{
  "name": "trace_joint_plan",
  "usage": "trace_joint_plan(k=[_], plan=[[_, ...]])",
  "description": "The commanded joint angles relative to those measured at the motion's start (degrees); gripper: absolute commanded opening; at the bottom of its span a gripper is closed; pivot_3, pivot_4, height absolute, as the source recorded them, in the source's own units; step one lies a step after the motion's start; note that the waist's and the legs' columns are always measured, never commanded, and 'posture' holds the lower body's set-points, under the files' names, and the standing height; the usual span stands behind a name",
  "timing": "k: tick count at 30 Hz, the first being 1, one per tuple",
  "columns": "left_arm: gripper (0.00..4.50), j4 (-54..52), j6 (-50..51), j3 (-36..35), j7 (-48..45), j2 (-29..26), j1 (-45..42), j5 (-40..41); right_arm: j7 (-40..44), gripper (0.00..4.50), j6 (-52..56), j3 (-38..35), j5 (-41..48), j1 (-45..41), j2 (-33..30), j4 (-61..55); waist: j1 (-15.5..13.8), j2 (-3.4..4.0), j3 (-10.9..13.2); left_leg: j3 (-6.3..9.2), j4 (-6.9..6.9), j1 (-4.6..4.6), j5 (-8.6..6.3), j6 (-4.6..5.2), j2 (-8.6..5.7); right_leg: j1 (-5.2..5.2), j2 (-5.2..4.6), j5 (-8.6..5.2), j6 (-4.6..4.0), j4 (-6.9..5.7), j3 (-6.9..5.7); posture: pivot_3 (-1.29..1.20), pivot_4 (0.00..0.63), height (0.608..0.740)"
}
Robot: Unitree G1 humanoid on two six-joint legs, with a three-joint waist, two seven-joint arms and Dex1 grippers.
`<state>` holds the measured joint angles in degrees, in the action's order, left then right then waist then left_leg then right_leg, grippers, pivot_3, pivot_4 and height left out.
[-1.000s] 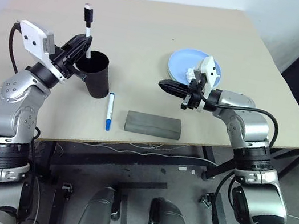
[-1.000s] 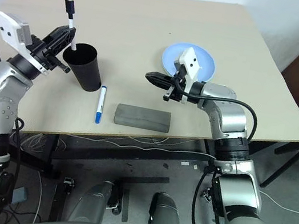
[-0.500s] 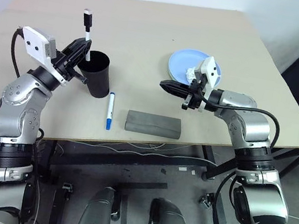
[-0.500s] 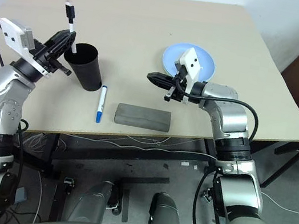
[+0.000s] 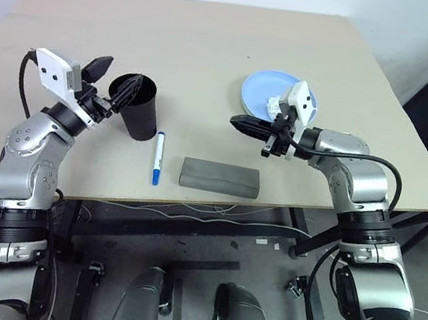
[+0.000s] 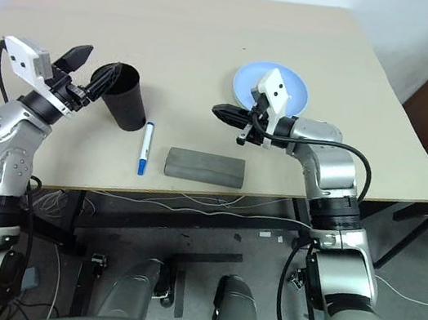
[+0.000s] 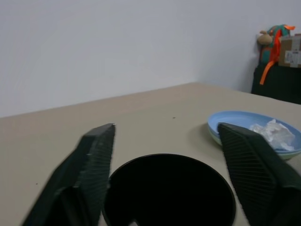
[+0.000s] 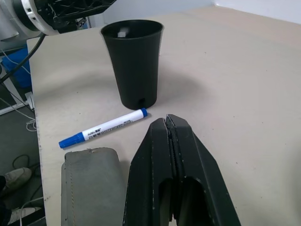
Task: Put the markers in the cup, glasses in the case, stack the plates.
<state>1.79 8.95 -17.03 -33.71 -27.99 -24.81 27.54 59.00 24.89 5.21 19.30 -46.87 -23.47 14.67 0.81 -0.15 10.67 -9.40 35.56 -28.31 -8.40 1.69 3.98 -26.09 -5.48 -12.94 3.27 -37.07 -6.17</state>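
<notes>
On beige wooden table (image 5: 215,61): tall black tapered cup (image 5: 140,105), left gripper (image 5: 111,78) wide, empty over its rim. Right gripper (image 5: 239,121) shut, empty. Next, best to grasp blue-capped white marker (image 5: 156,158) mid-barrel.

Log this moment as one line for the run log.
left gripper: open over black cup | right gripper: shut, empty | blue-capped marker: on table beside cup | grey case: closed
</notes>
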Motion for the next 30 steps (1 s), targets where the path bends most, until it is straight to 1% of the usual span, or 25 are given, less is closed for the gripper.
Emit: trace_joint_plan(k=[1,4,8,15,17,20,23,24,26,28,30], plan=[[3.67,-2.8,-0.9,-0.6,0.3,-0.2,0.3,0.0,0.5,0.0,-0.9,-0.6,0.4,-0.1,-0.5,-2.4,0.0,0.0,0.0,0.0,0.0,0.0,0.0,0.0,0.0,0.0,0.0,0.0,0.0,0.0,0.0,0.0,0.15,0.727],[3.67,-4.9,0.7,-1.0,1.2,-0.7,0.7,0.6,0.5,0.0,-0.5,-0.7,0.7,0.0,-0.4,-2.7,0.0,0.0,0.0,0.01,0.0,0.0,0.0,0.0,0.0,0.0,0.0,0.0,0.0,0.0,0.0,0.0,0.15,0.727],[3.67,-10.4,6.4,-2.3,3.4,-2.3,2.4,2.4,1.0,0.0,1.1,-0.6,0.8,-0.2,-1.0,-2.6,0.1,0.0,0.0,0.02,0.0,-0.02,0.0,0.0,0.01,-0.01,-0.02,0.0,0.0,0.0,0.0,0.0,0.15,0.727],[3.67,-27.1,25.9,-8.5,10.7,-6.9,7.2,17.3,2.4,0.0,0.3,-0.6,-0.1,-1.7,-1.8,0.5,0.2,0.01,0.0,0.08,0.0,-0.02,0.0,0.0,0.05,0.0,-0.01,-0.01,-0.01,0.0,0.0,0.0,0.15,0.727],[3.67,-30.8,29.7,-10.0,13.1,-8.2,8.9,20.1,2.5,0.0,0.0,-0.6,-0.2,-2.1,-1.7,1.2,0.2,0.01,0.0,0.08,0.0,0.0,0.0,0.0,0.05,0.01,-0.01,-0.02,-0.01,0.0,0.0,0.0,0.15,0.727],[3.67,-37.6,37.6,-11.4,20.0,-10.8,11.8,23.5,2.6,0.0,-0.7,-0.5,-0.7,-2.9,-1.3,2.9,0.2,0.01,0.0,0.09,0.0,0.03,0.0,0.0,0.05,0.03,-0.01,-0.02,-0.02,0.0,-0.01,0.0,0.15,0.727],[3.67,-43.0,43.7,-11.0,24.9,-13.3,14.4,25.4,2.8,0.0,-0.9,-0.5,-0.9,-3.6,-1.4,3.9,0.1,0.01,0.0,0.11,0.0,0.02,-0.01,-0.01,0.04,-0.05,-0.03,-0.02,-0.03,0.0,-0.01,0.0,0.15,0.727],[3.67,-44.5,46.4,-10.8,26.8,-14.1,15.2,27.3,3.0,0.0,-0.8,-0.5,-1.0,-4.0,-1.5,4.2,0.0,0.01,0.0,0.11,0.0,0.02,-0.01,-0.01,0.04,-0.12,-0.03,-0.01,-0.04,0.01,-0.02,0.0,0.15,0.727],[3.67,-46.9,50.0,-9.7,30.6,-14.6,15.6,28.9,3.2,0.0,-1.0,-0.5,-1.2,-4.5,-1.7,4.8,0.0,0.01,0.0,0.09,-0.05,0.01,-0.02,-0.01,0.03,-0.18,-0.06,-0.01,-0.05,0.02,-0.01,0.0,0.15,0.727],[3.67,-47.1,52.9,-7.8,34.3,-14.6,14.6,28.9,3.3,0.0,-1.2,-0.3,-1.5,-4.9,-1.8,5.2,-0.1,0.01,0.0,0.06,-0.22,0.01,-0.02,-0.02,-0.02,-0.22,-0.1,0.0,-0.08,0.05,-0.01,0.0,0.15,0.727],[3.67,-46.3,56.2,-5.1,35.9,-15.3,13.8,28.5,3.4,0.0,-1.2,-0.3,-1.7,-5.2,-1.9,5.3,-0.1,0.01,0.0,0.04,-0.33,0.01,0.0,-0.04,-0.04,-0.23,-0.11,0.04,-0.13,0.06,-0.01,0.0,0.15,0.727]])
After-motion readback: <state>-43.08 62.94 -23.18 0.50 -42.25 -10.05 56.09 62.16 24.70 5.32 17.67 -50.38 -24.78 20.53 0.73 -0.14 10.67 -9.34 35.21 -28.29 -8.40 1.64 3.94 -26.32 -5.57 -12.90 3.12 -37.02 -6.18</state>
